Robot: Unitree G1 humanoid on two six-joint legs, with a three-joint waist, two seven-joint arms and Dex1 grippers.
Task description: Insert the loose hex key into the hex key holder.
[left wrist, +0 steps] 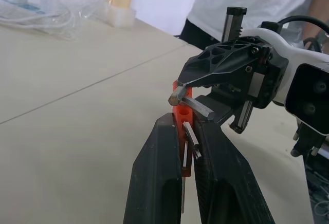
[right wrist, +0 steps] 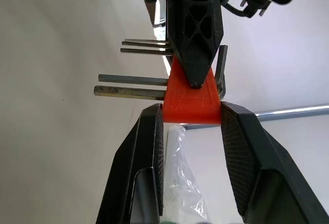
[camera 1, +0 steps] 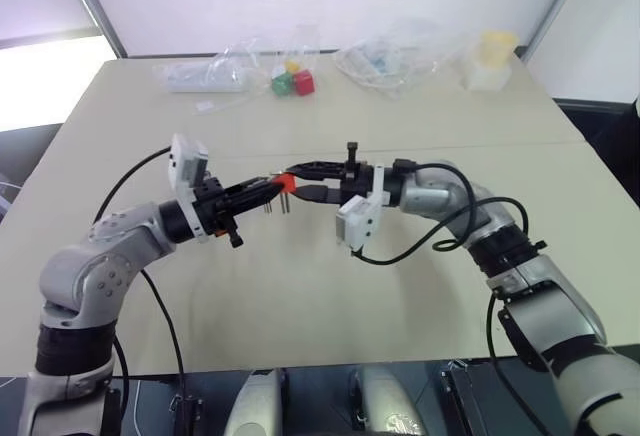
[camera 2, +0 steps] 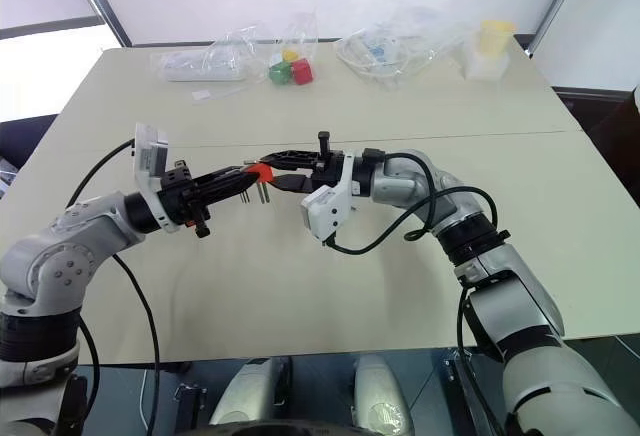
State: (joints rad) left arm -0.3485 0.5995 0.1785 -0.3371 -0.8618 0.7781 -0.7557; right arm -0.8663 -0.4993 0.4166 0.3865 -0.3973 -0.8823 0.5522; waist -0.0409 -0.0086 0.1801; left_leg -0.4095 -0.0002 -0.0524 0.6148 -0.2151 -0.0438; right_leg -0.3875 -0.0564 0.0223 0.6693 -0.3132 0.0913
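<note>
Left eye view showed both hands meeting above the middle of the worktop. The left hand was clamped tight on the hex key holder, its short keys hanging down. The right hand, fingers partly apart, gripped the holder's other end. The hex keys sat in the holder, their shafts passing through it.

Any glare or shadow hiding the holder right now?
Left eye view: glare from the window at far left, well away from the hex key holder, which is evenly lit. Right wrist view: bright background, holder's outline plain at the right gripper. Left wrist view: the left gripper hides the holder's lower half.
</note>
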